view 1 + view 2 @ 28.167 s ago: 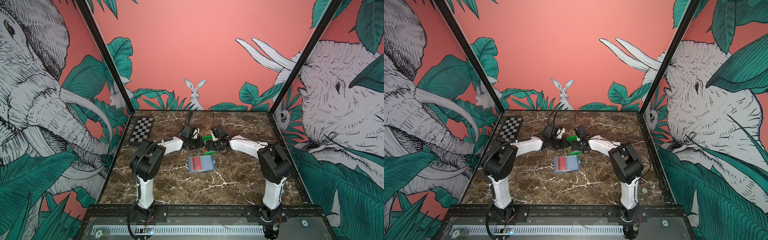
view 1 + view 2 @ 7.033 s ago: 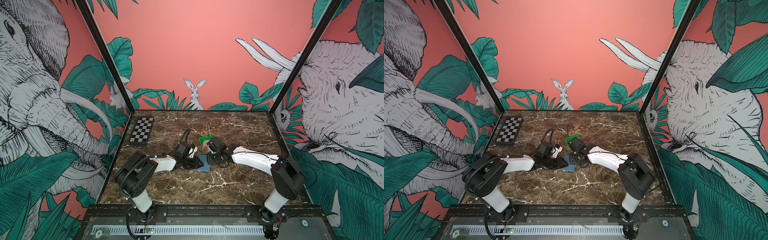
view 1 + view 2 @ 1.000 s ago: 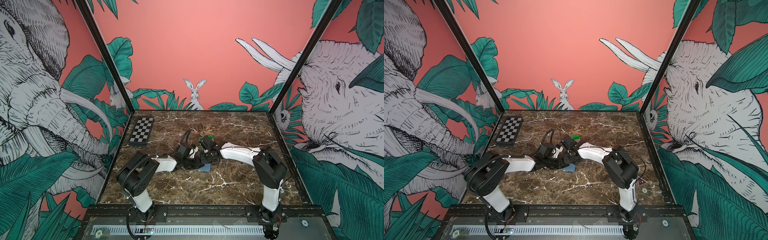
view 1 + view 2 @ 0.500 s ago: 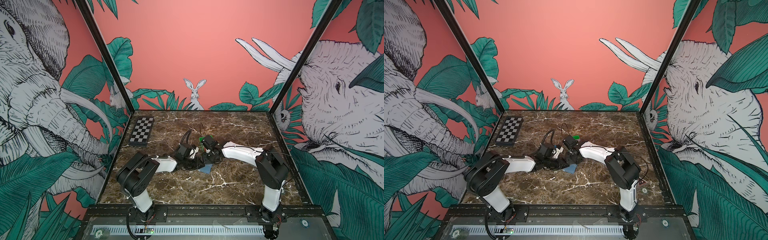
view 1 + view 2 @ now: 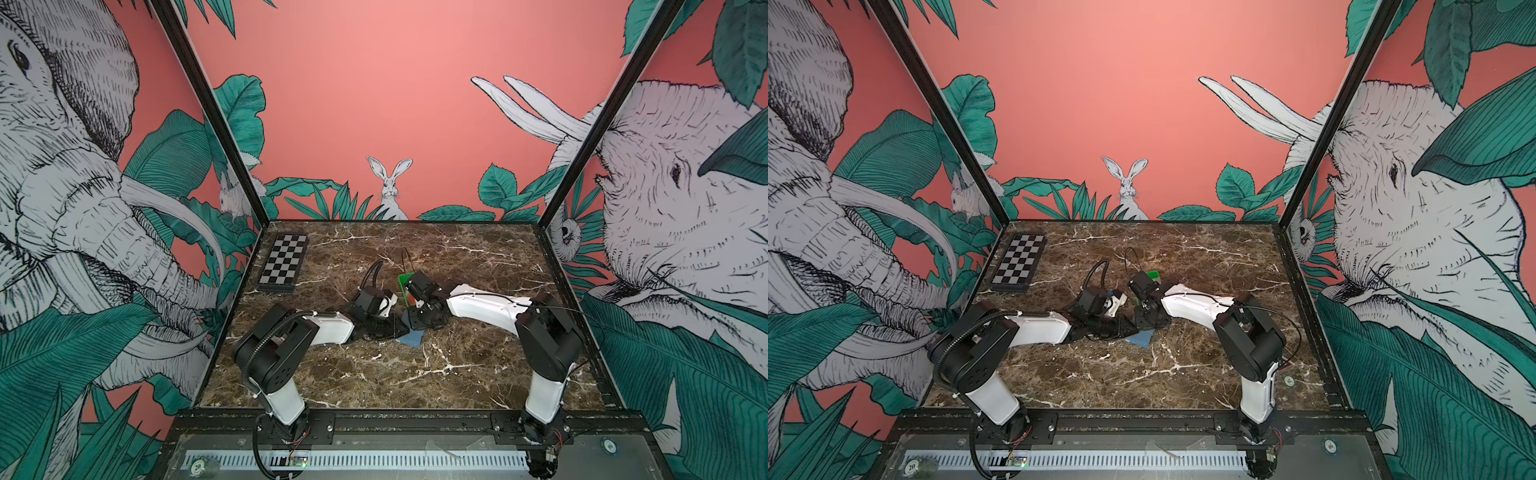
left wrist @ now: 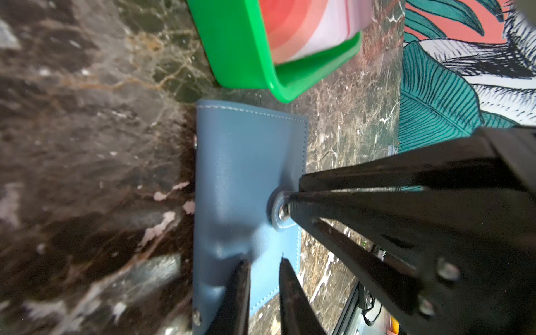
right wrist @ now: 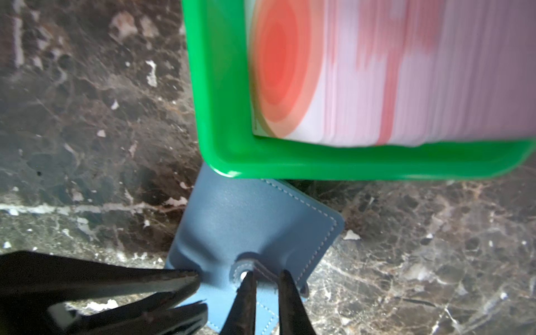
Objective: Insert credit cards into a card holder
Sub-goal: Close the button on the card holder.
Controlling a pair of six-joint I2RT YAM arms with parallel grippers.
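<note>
The slate-blue card holder (image 5: pixel 412 339) (image 5: pixel 1142 340) lies closed on the marble table, mid-table. In the left wrist view my left gripper (image 6: pixel 262 261) is shut on one edge of the card holder (image 6: pixel 246 162), denting the cover. My right gripper (image 7: pixel 265 274) is still part open at the snap tab by the metal snap (image 7: pixel 243 274) of the card holder (image 7: pixel 252 220). Both grippers meet tip to tip over it in both top views. The credit cards (image 7: pixel 377 72) (image 6: pixel 313 26), pale pink with a red-orange circle, are stacked in the green tray (image 7: pixel 220 87) just beyond the holder.
The green tray (image 5: pixel 402 282) (image 5: pixel 1153 274) stands right behind the right wrist, its corner overlapping the holder in the right wrist view. A checkerboard (image 5: pixel 284 268) lies at the back left. Black frame posts and printed walls bound the table.
The right wrist has shifted slightly to the right above the holder. The left arm and the holder stay where they were.
</note>
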